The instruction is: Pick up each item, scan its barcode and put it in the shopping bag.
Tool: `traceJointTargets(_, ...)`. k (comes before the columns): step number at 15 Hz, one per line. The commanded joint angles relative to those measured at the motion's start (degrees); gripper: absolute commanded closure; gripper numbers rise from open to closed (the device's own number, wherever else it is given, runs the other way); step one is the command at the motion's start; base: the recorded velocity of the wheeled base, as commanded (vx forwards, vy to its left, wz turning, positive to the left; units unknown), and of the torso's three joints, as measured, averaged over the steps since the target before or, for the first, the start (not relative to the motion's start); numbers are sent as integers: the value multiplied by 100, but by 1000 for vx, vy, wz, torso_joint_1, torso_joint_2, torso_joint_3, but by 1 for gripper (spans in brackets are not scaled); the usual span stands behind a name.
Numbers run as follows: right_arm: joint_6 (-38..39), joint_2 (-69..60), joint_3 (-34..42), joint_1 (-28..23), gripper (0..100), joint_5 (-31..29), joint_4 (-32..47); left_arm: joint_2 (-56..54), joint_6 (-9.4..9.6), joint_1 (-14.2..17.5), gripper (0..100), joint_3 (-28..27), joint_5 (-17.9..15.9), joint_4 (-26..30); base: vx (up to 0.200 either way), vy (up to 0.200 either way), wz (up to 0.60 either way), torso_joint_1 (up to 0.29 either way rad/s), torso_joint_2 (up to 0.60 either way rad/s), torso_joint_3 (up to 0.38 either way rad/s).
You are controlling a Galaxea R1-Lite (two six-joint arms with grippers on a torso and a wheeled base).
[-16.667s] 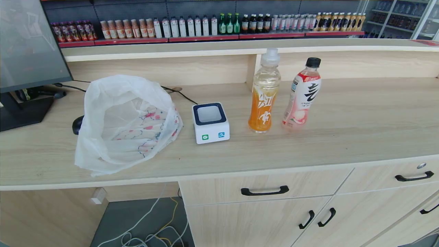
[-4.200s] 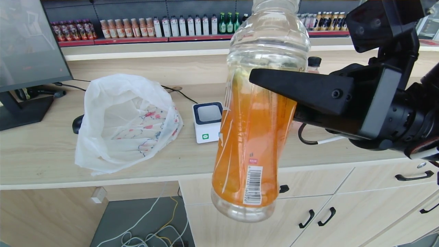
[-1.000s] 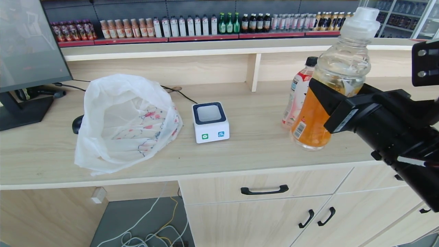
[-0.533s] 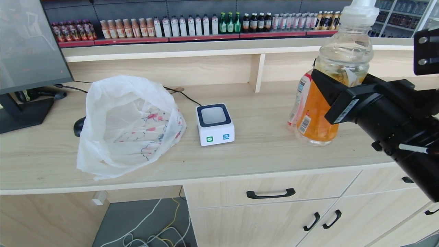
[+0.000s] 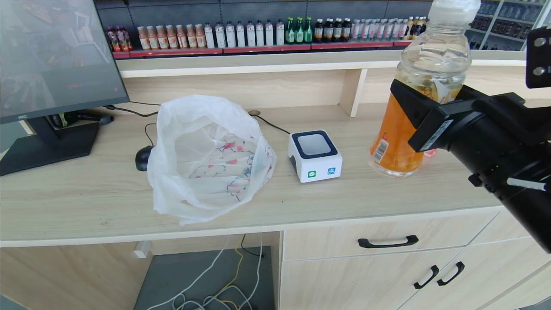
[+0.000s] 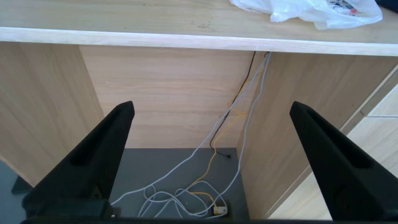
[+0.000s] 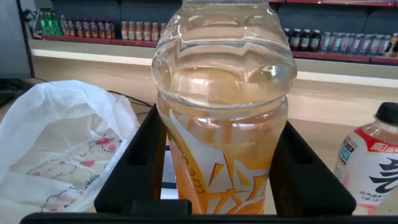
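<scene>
Orange drink in a clear bottle (image 5: 398, 137), pale cap up, nearly upright, pinched around the middle by the right gripper (image 7: 221, 143), with one black finger pressed against each side. Held at the right part of the desk (image 5: 86, 193), to the right of the scanner (image 5: 316, 157) and apart from it. Base low at the wood; touching or not, cannot tell. Barcode (image 5: 379, 150) on the lower label, turned toward the scanner's side.

Behind it, largely hidden in the head view, a pink bottle (image 7: 370, 165) with a black cap, standing upright.

Small white scanner box about mid-desk, dark-framed window facing up. Close on its left, the shopping bag (image 5: 211, 159): thin white plastic, slumped on the desk near the front edge, mouth gaping toward the camera, a red-and-blue print showing through the inside.

Left gripper (image 6: 211, 115) low, below the desk's front edge, fingers spread wide, pointing into the open bay under the desk, above loose cables (image 6: 205, 186) on the dark floor.

Black mouse (image 5: 143, 158) just beside the bag's left side. Dark monitor (image 5: 51, 56) on its stand at the desk's far left. Drawers with black handles (image 5: 387, 242) under the right half. Rows of bottles on a red-edged shelf (image 5: 267, 32) along the back wall.
</scene>
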Motion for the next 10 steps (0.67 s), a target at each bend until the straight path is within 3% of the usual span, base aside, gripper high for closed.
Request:
traceJointTargets(1, 1, 9, -17, 3, 100, -2, 5, -2, -1, 1, 0, 0, -5, -4, 0, 0, 0, 0, 0, 0)
traceJointTargets(10, -298, 624, -1098, 320, 100, 25, 31, -2, 17, 1, 0, 0, 4, -4, 0, 0, 0, 0, 0, 0)
